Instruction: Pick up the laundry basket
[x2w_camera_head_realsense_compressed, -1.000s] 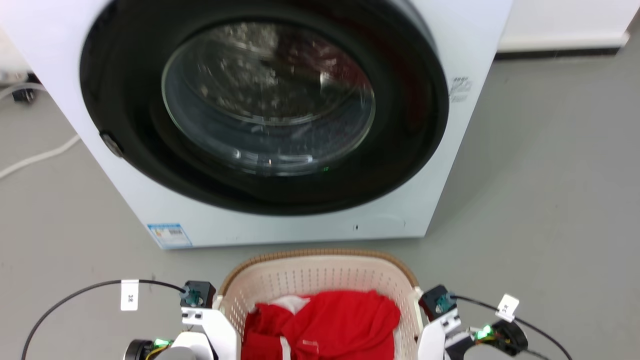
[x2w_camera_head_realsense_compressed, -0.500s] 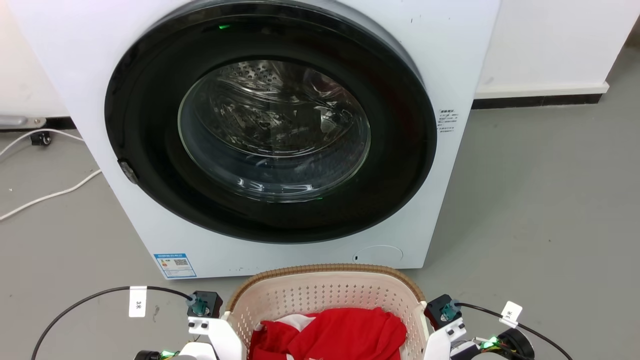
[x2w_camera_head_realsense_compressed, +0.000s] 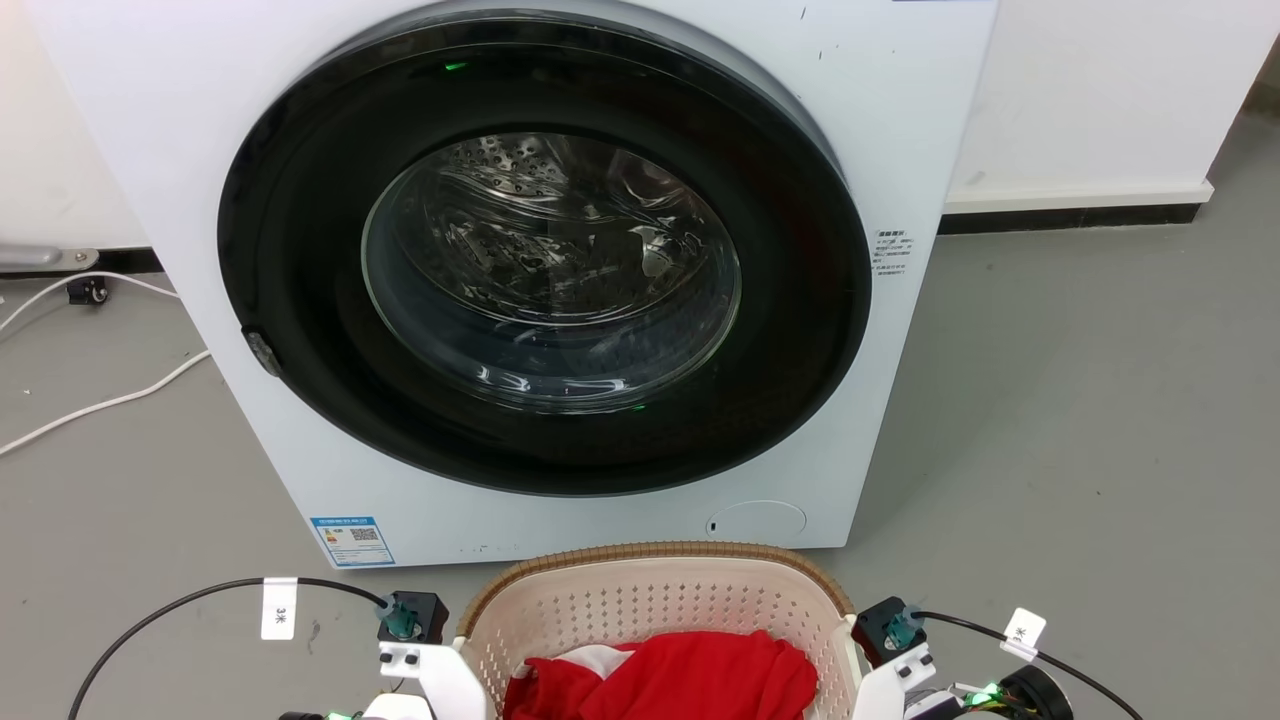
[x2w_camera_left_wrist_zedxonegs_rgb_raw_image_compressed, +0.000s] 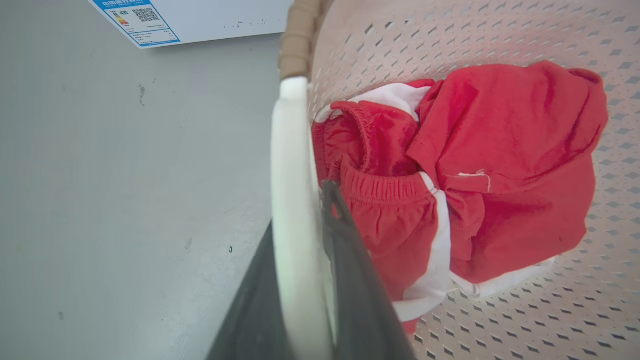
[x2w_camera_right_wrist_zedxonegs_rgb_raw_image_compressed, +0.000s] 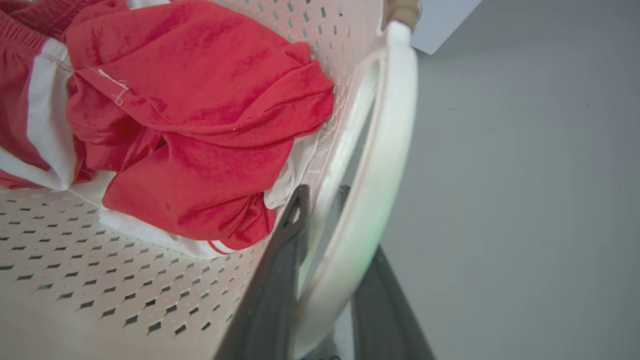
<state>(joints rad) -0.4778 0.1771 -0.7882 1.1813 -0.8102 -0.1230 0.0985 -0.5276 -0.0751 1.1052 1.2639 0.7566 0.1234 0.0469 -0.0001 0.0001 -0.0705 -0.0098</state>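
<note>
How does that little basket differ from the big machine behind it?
The washing machine is far bigger than the laundry basket. The machine's body is smooth white with a dark round door, shut; the basket is cream, perforated, brown-rimmed and open on top. The basket holds red and white clothes; through the machine's glass I make out only the metal drum. Both are pale-bodied.

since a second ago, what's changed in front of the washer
Mostly the camera: the whole head view has shifted, showing more of the washing machine top, now sharp. The laundry basket, red clothes inside, keeps its place between the arms; whether it rose, I cannot tell. No visible taking or letting go: the left gripper is shut on one white handle, the right gripper on the other.
</note>
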